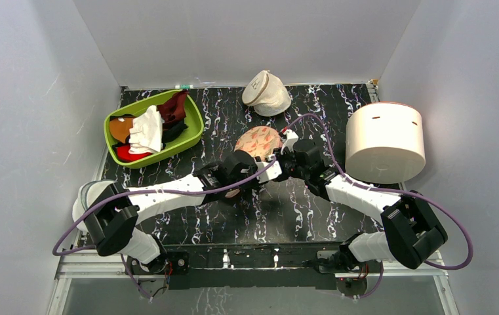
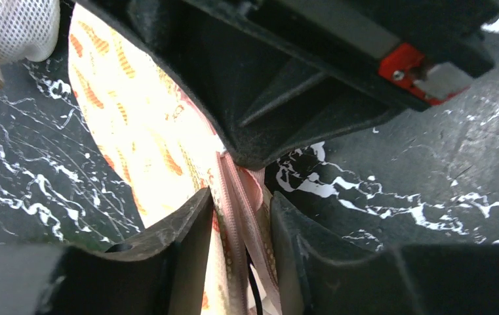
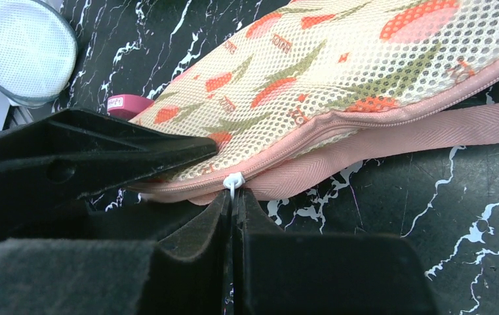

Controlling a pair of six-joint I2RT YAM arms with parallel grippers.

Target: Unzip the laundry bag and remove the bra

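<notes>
Peach perforated-mesh laundry bag [image 3: 364, 59], soft and domed, printed with red-orange and green motifs, lies zipped just ahead of both jaws; its contents are hidden. Right gripper [image 3: 233, 200] is fully closed on the small white zip pull [image 3: 233, 180]. Left gripper [image 2: 241, 216] is part-closed, pinching the bag's pink woven zip seam.

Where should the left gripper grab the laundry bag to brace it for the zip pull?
Pinch the pink zipper seam of the laundry bag beside the white pull held in the right gripper. Come in low from the bag's near edge, the left gripper straddling the rim: the domed mesh top likely gives nothing to pinch; the seam juts out.
</notes>
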